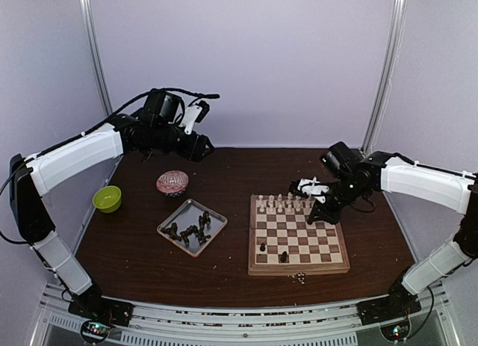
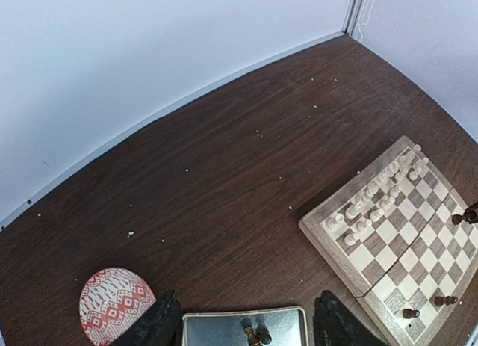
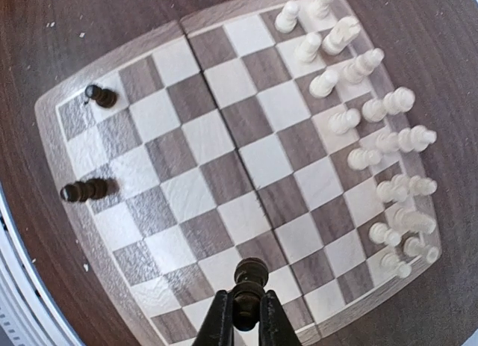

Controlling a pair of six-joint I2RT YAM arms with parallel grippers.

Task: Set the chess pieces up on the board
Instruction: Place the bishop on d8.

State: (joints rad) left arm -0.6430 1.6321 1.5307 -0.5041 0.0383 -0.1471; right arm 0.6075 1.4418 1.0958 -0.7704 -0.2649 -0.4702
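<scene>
Board laid on dark counter, right of centre. Cream chess pieces lined along its two far rows; two dark chess pieces stood nearer front edge. Right end effector clenched on one dark piece, held over board's right side. Left end effector held high over far left of counter, fingers parted, nothing grasped. Other dark pieces heaped in silver tray, left of board.

Board centre open; far rows — cream pieces crowded
</scene>
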